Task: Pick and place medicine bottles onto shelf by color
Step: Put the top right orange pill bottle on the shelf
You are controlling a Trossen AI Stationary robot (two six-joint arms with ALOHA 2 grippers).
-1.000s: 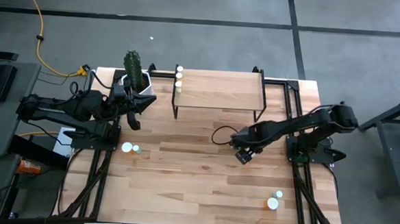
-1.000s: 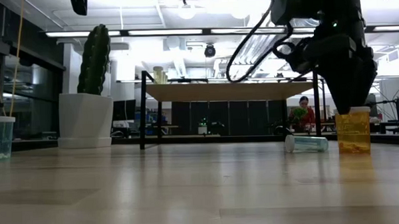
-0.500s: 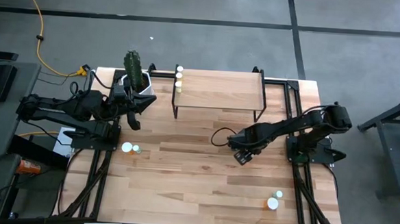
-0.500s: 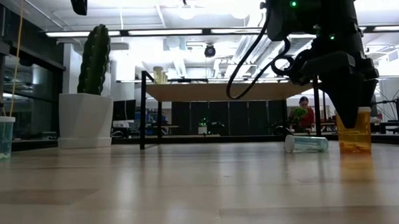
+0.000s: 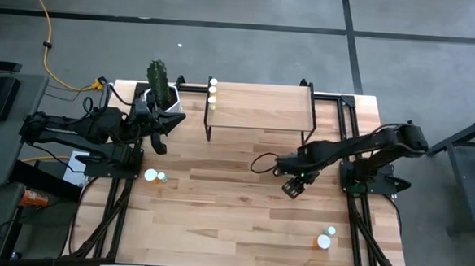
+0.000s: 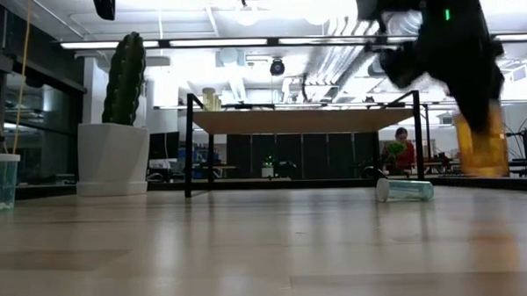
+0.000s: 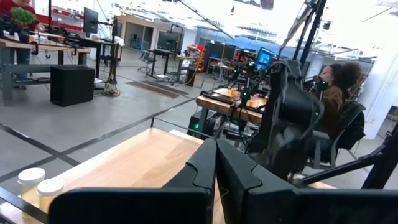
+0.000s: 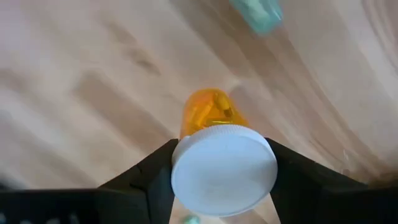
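Right wrist view showed the right end effector point(image 8: 224, 167) closed on an orange medicine bottle point(image 8: 208, 114), its two dark fingers point(image 8: 149, 174) pressing the white cap point(image 8: 224, 169) from both sides. The bottle hung above the counter point(image 8: 74, 81), and in the low view its orange body point(image 6: 480, 145) was clear of the wood, lifted in the air. A pale green bottle point(image 6: 405, 189) lay on its side on the counter, near this end effector and lower than it.

From above, the right end effector point(image 5: 293, 187) was in front of the shelf point(image 5: 263, 107), a little toward the shelf's right end. The shelf was a light-wood board on black legs, and three small bottles point(image 5: 213, 93) stood at its left end. Two more bottles point(image 5: 155, 176) stood on the counter in front of the shelf's left side, and another two point(image 5: 326, 238) were well apart from the shelf, near the front right of the counter.

The left end effector point(image 5: 160, 141) waited beside the cactus pot point(image 5: 160, 88), left of the shelf, with its fingers point(image 7: 205, 171) pressed together and empty.
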